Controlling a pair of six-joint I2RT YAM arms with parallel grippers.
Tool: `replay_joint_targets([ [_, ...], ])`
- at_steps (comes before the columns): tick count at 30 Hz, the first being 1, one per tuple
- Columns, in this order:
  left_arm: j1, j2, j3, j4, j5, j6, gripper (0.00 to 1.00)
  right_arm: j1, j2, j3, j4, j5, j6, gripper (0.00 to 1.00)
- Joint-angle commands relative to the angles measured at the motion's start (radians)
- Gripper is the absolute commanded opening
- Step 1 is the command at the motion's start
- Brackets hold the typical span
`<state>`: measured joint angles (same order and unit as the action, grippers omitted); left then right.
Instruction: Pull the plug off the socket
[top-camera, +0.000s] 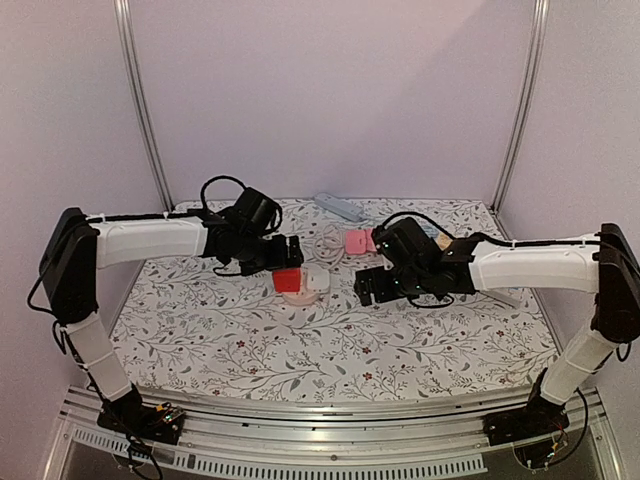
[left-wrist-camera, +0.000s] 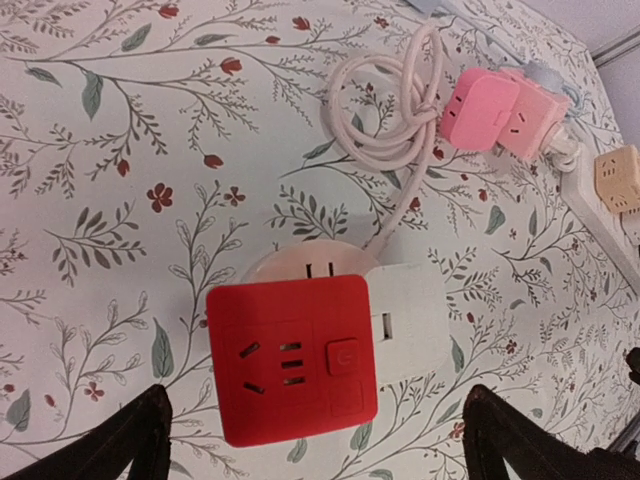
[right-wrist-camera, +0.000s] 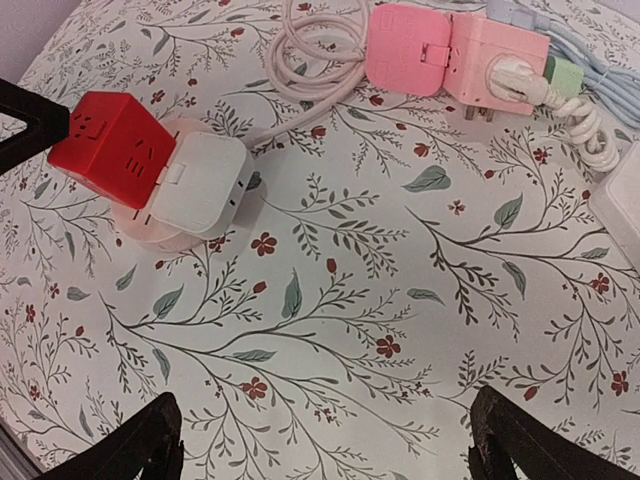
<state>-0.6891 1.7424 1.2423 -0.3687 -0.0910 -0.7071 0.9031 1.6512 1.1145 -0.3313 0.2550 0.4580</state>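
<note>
The red socket cube (left-wrist-camera: 290, 360) lies at the lower centre of the left wrist view. The white plug block (left-wrist-camera: 408, 318) sits flush against its right side, and both rest on a pale round disc (left-wrist-camera: 290, 265). A white cord (left-wrist-camera: 390, 130) runs from beside the block to a coil at the upper middle of the frame. The left gripper (left-wrist-camera: 315, 395) is spread fully wide over the red cube and holds nothing. The right gripper (right-wrist-camera: 325, 400) is just as wide, grips nothing, and is well apart from the pair at the upper left of its view. Both cubes look like hard, smooth, light plastic, so the pair would probably slide as 1 piece. Each likely needs clamping on 2 opposite flat faces and pulling straight apart, never by the cord.
</note>
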Motion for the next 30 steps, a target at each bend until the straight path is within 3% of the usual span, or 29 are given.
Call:
replay_joint_targets([
  [1, -0.009, 0.060, 0.046, -0.063, -0.067, 0.001, 1.00, 0.002, -0.072, -0.055, 0.009, 0.082, 0.019, 0.99],
  [14, -0.023, 0.181, 0.139, -0.098, -0.104, 0.011, 0.98, -0.008, -0.075, -0.090, 0.007, 0.117, -0.003, 0.99],
  [19, -0.027, 0.225, 0.183, -0.127, -0.101, 0.019, 0.81, -0.009, -0.066, -0.090, 0.001, 0.136, -0.005, 0.99],
  [24, -0.038, 0.249, 0.224, -0.171, -0.140, 0.034, 0.76, -0.011, -0.064, -0.091, -0.006, 0.139, -0.005, 0.99],
  [30, -0.057, 0.266, 0.233, -0.216, -0.191, 0.043, 0.63, -0.011, -0.043, -0.087, -0.013, 0.134, 0.002, 0.98],
])
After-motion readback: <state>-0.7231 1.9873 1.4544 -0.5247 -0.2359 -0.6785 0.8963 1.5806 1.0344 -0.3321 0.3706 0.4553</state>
